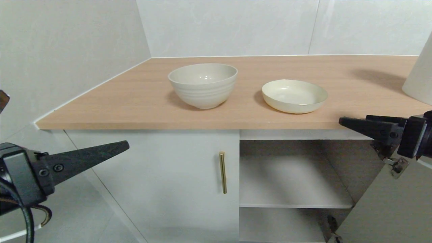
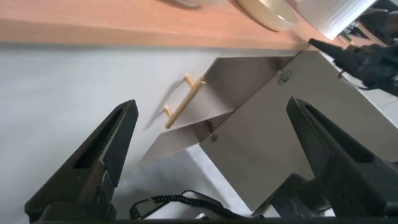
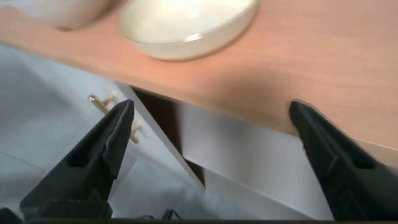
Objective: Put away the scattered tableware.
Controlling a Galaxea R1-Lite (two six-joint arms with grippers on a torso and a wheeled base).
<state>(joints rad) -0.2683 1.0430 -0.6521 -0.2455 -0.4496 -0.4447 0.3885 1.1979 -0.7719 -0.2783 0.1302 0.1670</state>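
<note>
Deep ribbed cream bowl (image 1: 202, 84) and shallow cream plate (image 1: 294, 95) sit on the wooden counter (image 1: 118, 104), beyond both sets of fingertips. Left gripper (image 2: 211, 106) and right gripper (image 3: 211, 104) are spread wide, holding nothing. The white thing (image 1: 420, 77) at the counter's right end is cut off, can't tell what it is.

One deep, ribbed cream ceramic bowl (image 1: 202, 86) and one shallow cream dish (image 1: 294, 96) stand on the single wooden surface (image 1: 135, 101), beside one white object (image 1: 420, 74). Below are one closed white cabinet door (image 1: 162, 182), one open cabinet door (image 1: 388, 209), one brass bar handle (image 1: 222, 172) and one white inner shelf (image 1: 290, 185).
</note>
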